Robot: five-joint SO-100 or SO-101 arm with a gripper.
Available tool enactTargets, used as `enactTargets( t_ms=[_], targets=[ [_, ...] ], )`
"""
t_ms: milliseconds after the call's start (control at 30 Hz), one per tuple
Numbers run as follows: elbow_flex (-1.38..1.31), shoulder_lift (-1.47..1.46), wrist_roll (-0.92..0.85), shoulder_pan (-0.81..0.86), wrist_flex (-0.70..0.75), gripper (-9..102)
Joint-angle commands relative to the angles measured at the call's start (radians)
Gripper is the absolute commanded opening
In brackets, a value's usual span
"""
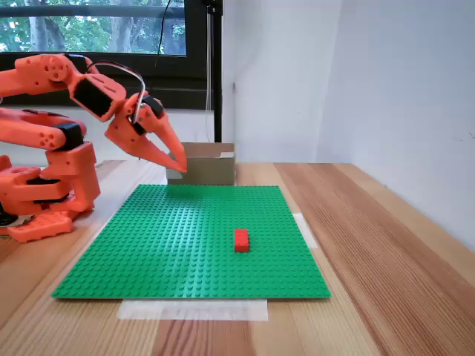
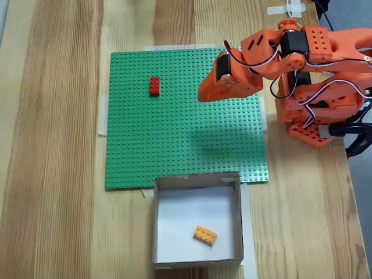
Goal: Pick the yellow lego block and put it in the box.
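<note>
In a fixed view, a small red plastic lego brick is being carried nearest on the green studded baseplate taped to the wooden desk. Farther back, the orange arm's fingers are being held together, empty, above the baseplate. The small yellow-orange lego block is being kept inside the low brown cardboard box.

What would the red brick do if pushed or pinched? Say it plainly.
The red brick looks like hard moulded plastic, so probably stiff and light. It sits on the studded green baseplate, so it may be pressed on and resist sliding. Its flat, boxy shape should not roll, though smooth sides could slip in the pincer.
</note>
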Motion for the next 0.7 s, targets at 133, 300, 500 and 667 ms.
enactTargets(
  t_ms=[133,300,500,667],
  targets=[
    [0.127,0.13,-0.003,0.008,-0.034,-1],
    [0.216,0.209,-0.006,0.014,-0.041,-1],
    [0.316,0.31,-0.029,0.021,-0.012,-1],
    [0.36,0.316,-0.051,0.025,-0.021,-1]
  ],
)
